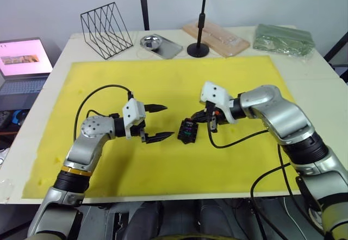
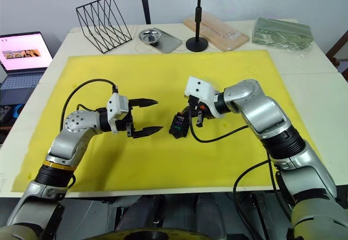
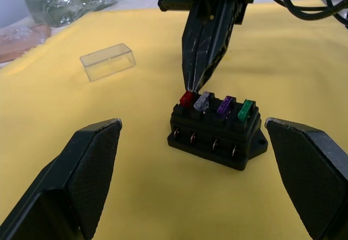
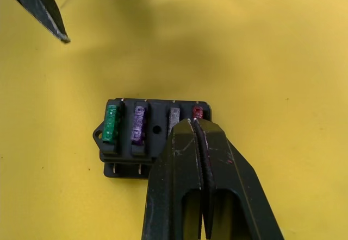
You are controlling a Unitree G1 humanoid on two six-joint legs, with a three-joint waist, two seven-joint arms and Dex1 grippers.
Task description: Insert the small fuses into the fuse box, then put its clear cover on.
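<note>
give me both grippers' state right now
Left gripper: open, holding nothing.
Right gripper: shut, tips at the red fuse in the fuse box.

We are seeing a bright, even light that is falling from above on the yellow mat (image 1: 179, 82). Shadows are staying soft and short; a faint one is lying on the mat under the fuse box (image 3: 215, 128). The steel tray (image 2: 157, 38) at the far side of the table is giving a small glare. In the left wrist view the two near fingers (image 3: 81, 180) are looking sharp, and so is the box. In the right wrist view a broad soft shadow is darkening the mat.
</note>
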